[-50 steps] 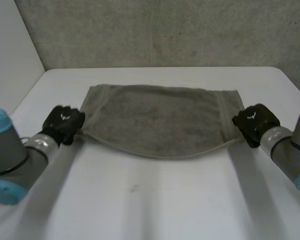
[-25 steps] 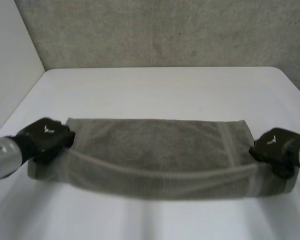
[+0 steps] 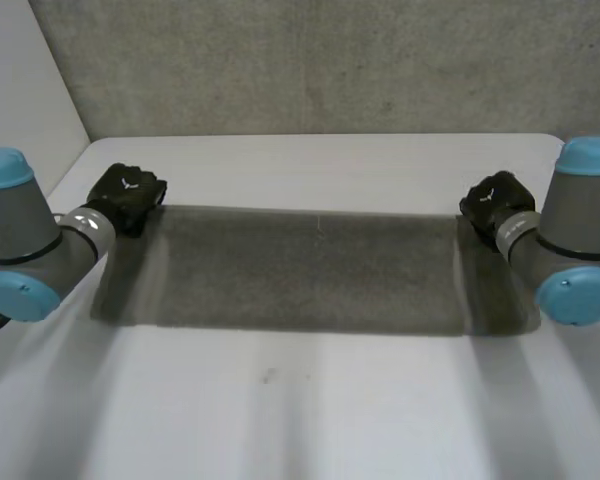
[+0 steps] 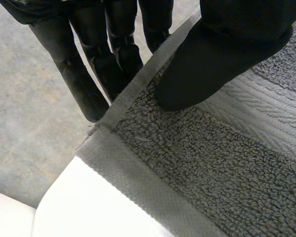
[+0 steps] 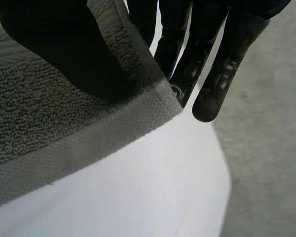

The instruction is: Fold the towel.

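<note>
A grey terry towel (image 3: 300, 270) is stretched in a wide band between my two hands above the white table (image 3: 300, 420). My left hand (image 3: 128, 197) holds its left end. In the left wrist view its thumb (image 4: 222, 54) presses the hemmed corner of the towel (image 4: 212, 173) against the fingers (image 4: 84, 84) behind it. My right hand (image 3: 495, 205) holds the right end. There the thumb (image 5: 54, 44) pinches the towel's corner (image 5: 29, 113) against the fingers (image 5: 212, 89).
A grey textured wall (image 3: 330, 70) stands behind the table's far edge, and a white panel (image 3: 20, 90) closes the left side. The table's rounded corners show beyond each hand's fingertips in the wrist views.
The towel sagged between both hands at its near corners. The hands drew it toward the near edge, then swung away again to the far side, and the towel now hangs taut between them.
</note>
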You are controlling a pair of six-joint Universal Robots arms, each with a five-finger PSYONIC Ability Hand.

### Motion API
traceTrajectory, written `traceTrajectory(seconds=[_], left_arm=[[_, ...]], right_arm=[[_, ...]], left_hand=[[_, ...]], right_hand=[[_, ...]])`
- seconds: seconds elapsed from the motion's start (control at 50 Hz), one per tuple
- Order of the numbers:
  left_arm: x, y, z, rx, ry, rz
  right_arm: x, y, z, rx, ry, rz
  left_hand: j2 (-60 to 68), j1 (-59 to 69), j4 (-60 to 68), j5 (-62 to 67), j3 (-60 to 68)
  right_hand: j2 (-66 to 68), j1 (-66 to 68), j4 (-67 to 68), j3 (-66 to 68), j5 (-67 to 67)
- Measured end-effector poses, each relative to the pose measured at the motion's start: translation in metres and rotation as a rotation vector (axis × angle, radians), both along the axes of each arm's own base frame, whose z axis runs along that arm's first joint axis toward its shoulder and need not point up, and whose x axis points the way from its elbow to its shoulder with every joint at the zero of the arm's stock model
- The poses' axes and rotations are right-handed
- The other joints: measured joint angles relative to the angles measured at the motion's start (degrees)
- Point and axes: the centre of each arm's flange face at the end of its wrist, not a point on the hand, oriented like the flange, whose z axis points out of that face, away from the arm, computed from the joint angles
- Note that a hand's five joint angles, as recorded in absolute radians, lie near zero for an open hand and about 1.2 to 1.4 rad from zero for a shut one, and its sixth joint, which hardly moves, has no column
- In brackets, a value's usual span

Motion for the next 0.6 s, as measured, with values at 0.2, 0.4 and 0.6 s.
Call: traceTrajectory(seconds=[0.2, 0.4, 0.6], left_arm=[[-0.011, -0.009, -0.023, -0.003, 0.015, -0.010], [-0.021, 0.007, -0.009, -0.033, 0.014, -0.041], [-0.016, 0.035, 0.017, -0.037, 0.025, -0.040]], right_arm=[[0.014, -0.020, -0.010, -0.174, -0.016, -0.011], [0.010, -0.008, 0.015, -0.184, -0.117, -0.037], [-0.006, 0.044, 0.034, 0.026, -0.272, -0.076]], left_hand=[[-43.51, -43.11, -42.60, -42.62, -42.07], [-59.76, -58.04, -59.66, -57.95, -59.73], [-60.20, -58.38, -60.05, -58.13, -60.12]], right_hand=[[-46.70, -39.88, -46.94, -46.80, -45.07], [-53.92, -43.12, -55.37, -55.84, -52.91], [-53.92, -43.12, -55.37, -55.84, -52.96]])
